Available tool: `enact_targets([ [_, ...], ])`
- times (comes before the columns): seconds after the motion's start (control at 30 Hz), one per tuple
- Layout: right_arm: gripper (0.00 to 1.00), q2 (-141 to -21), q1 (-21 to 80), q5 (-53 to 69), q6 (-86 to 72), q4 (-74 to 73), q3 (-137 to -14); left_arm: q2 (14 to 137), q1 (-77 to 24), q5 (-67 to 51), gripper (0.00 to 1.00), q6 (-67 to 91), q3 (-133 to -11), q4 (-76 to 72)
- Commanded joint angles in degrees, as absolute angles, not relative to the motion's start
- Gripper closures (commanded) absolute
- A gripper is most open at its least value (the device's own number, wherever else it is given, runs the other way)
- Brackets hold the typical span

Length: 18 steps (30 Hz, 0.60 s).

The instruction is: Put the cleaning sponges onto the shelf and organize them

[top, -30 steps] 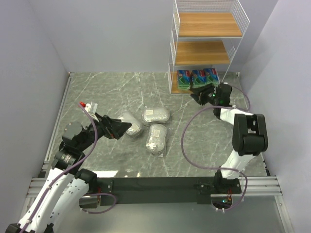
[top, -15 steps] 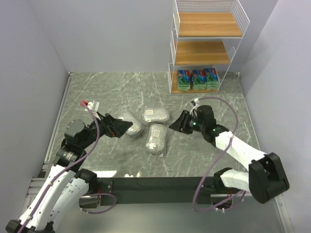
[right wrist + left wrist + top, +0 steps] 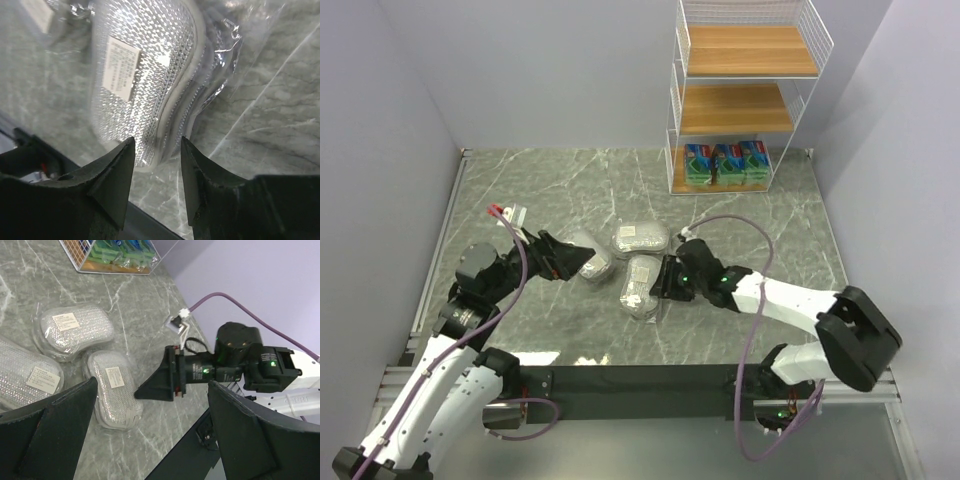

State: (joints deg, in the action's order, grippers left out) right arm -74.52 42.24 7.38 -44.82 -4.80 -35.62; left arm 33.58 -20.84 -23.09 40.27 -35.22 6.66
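Note:
Three silvery oval cleaning sponges lie mid-table: a left one (image 3: 592,258), a far one (image 3: 640,238) and a near one (image 3: 638,285). My right gripper (image 3: 658,281) is open, its tips at the near sponge's right edge. In the right wrist view that sponge (image 3: 145,70) lies just beyond the open right gripper (image 3: 157,147), with nothing between the fingers. My left gripper (image 3: 582,262) is open wide beside the left sponge and holds nothing. Green sponge packs (image 3: 725,163) stand on the bottom tier of the shelf (image 3: 735,108).
The left wrist view shows the right gripper (image 3: 155,385) next to the near sponge (image 3: 112,390), with the far sponge (image 3: 75,332) behind it. Clear wrap (image 3: 235,55) spreads around the near sponge. The table's front rail (image 3: 640,380) is close.
The right arm has swung from the shelf's bottom tier down and left to the near silver sponge. The left gripper has barely moved.

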Motion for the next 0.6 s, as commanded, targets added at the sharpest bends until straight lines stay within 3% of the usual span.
enact_targets([
  [0.0, 0.50, -77.9, 45.3, 0.7, -46.0, -4.8, -39.9, 33.5, -21.1, -24.0, 0.01, 41.0, -35.2, 4.2],
  [0.13, 0.53, -81.0, 46.4, 0.4, -46.6, -1.3, -39.5, 33.5, -21.1, -24.0, 0.01, 41.1, -34.9, 3.8],
  [0.2, 0.66, -82.1, 46.4, 0.1, -46.2, -0.9, -39.2, 33.7, -21.0, -24.0, 0.01, 41.0, -35.1, 4.0],
  [0.23, 0.80, -82.3, 46.4, -1.0, -45.9, -0.6, -39.1, 33.6, -21.0, -24.1, 0.01, 41.0, -35.2, 4.0],
  [0.3, 1.00, -82.6, 46.1, -1.4, -44.4, -1.1, -38.9, 33.5, -21.0, -24.0, 0.01, 41.0, -35.2, 4.3],
  [0.57, 1.00, -76.4, 43.9, -8.4, -31.0, -14.9, -41.5, 33.3, -21.1, -23.9, 0.01, 40.7, -35.2, 4.5],
])
